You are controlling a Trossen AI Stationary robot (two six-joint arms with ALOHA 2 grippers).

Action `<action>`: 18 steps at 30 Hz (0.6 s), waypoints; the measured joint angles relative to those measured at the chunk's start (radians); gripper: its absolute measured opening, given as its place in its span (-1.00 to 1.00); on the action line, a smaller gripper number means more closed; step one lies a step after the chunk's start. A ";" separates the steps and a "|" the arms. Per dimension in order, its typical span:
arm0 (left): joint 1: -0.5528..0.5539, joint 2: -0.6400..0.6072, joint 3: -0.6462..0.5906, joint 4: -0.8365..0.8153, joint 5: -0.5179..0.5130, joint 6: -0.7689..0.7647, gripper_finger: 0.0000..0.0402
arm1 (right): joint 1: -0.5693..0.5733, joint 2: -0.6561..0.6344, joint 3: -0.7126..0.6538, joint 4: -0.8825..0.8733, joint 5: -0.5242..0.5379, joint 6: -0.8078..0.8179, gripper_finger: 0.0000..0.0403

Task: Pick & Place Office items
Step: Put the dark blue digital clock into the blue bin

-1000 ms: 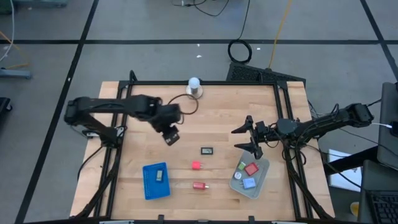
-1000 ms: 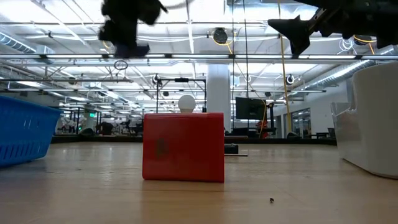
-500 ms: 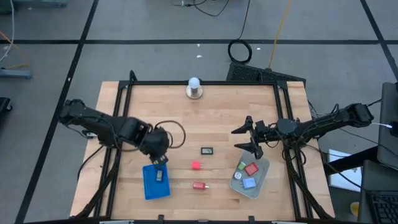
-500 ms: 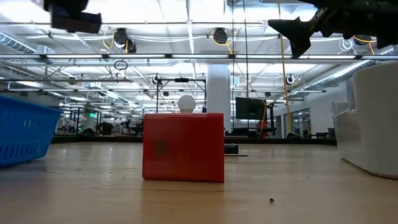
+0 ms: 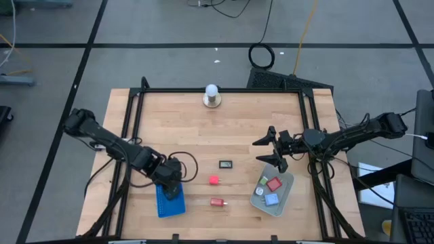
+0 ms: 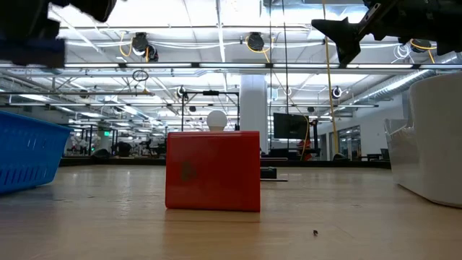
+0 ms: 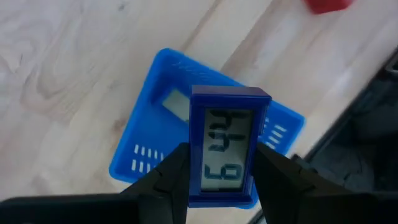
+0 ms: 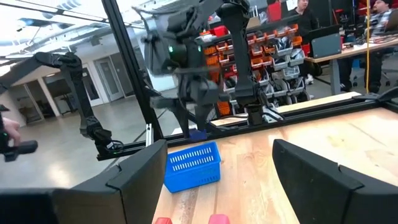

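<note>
My left gripper (image 5: 169, 186) hovers over the flat blue tray (image 5: 170, 201) near the table's near-left corner, shut on a small blue-framed piece with a digit display (image 7: 228, 147). A pale-labelled piece (image 7: 177, 102) lies in the tray (image 7: 149, 137). On the wood lie a black rectangle (image 5: 226, 163), a pink block (image 5: 214, 180) and a red block (image 5: 217, 202); the red block (image 6: 213, 170) rests on its flat underside. My right gripper (image 5: 274, 150) hangs open just beyond the clear grey bin (image 5: 272, 193), which holds red, blue and pale pieces. My left gripper pinches the blue display piece between its two fingers (image 7: 177, 171), one on each long side (image 7: 194, 168), coming from above and pointing down. The piece is lifted clear above the blue tray, its display face toward the wrist camera.
A white ball on a round metal base (image 5: 212, 95) stands at the far edge. A black frame rail (image 5: 129, 135) runs along the table's left side, another along the right. The pink and red blocks lie between the tray and the bin, and the black rectangle near the table's middle.
My left gripper has swung from the table's middle-left toward the near edge and now stands over the blue tray, still shut on the blue display piece. My right arm has kept still.
</note>
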 joint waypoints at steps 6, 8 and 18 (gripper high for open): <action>-0.022 0.000 -0.102 0.040 0.021 -0.051 -0.30 | 0.000 0.000 0.000 -0.001 0.001 0.010 0.40; -0.024 0.000 -0.136 0.085 0.033 -0.057 -0.30 | 0.000 0.000 0.000 -0.001 0.019 0.010 0.40; -0.029 0.000 -0.279 0.277 0.072 -0.096 -0.30 | 0.000 0.000 0.000 -0.002 0.024 0.010 0.40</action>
